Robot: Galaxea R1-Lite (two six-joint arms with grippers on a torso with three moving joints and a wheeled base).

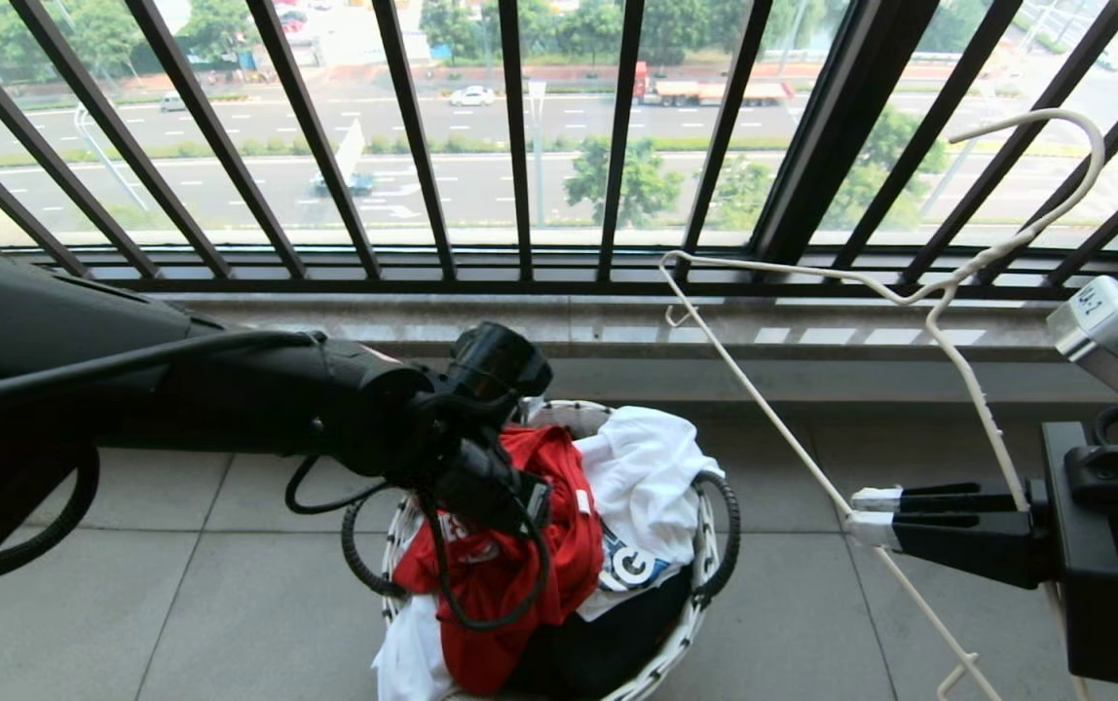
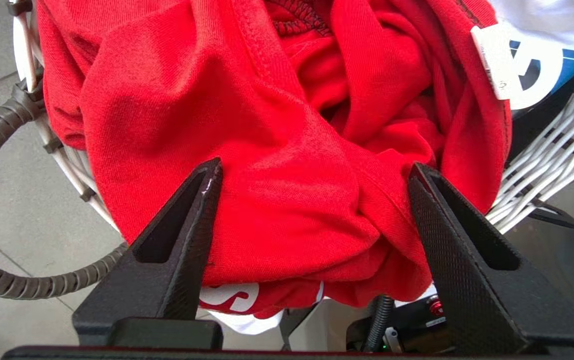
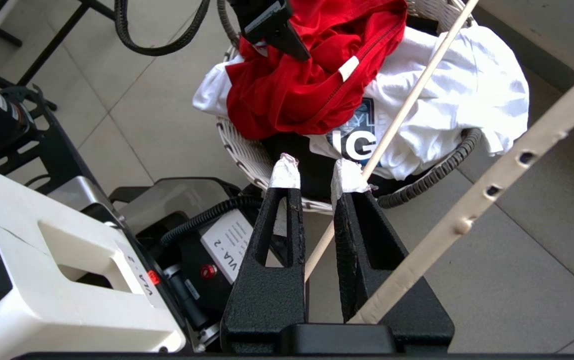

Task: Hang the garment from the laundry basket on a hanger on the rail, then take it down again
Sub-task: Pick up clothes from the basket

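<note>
**A:** Where is the red T-shirt (image 1: 520, 574) sitting right now?

**B:** It is lying bunched in the small round laundry basket (image 1: 686, 633) on the tiled floor (image 1: 179, 623), piled on top of a white garment (image 1: 642, 477) and something black (image 3: 312, 165) underneath. Part of it is spilling over the white woven rim on the robot's left side. A strip of white lettering (image 2: 229, 296) is peeking out at its lower edge in the left wrist view.

**B:** The left gripper (image 2: 312, 195) is hovering right over that heap, pointing down into it.

**A:** Is it holding the cloth?

**B:** No. Its two black fingers (image 2: 187, 235) are standing wide apart with a mound of red fabric bulging between them, and neither finger is pinching it.

**A:** And the right gripper (image 1: 863, 514)?

**B:** It is reaching in from the right side of the head view, level with the basket and a little to its right. Its white-taped fingertips (image 3: 285, 171) are standing narrow, nearly together, and the thin white wire hanger (image 1: 919, 292) is running through the gap between the fingers. The hanger is tilting, with its hook (image 1: 1056, 127) pointing up toward the black barred window railing (image 1: 520, 146) and one long side slanting down past the basket.

**A:** Is the hanger touching the shirt?

**B:** No, it is staying clear of the red cloth; in the right wrist view its wire is crossing in front of the white garment only.
</note>
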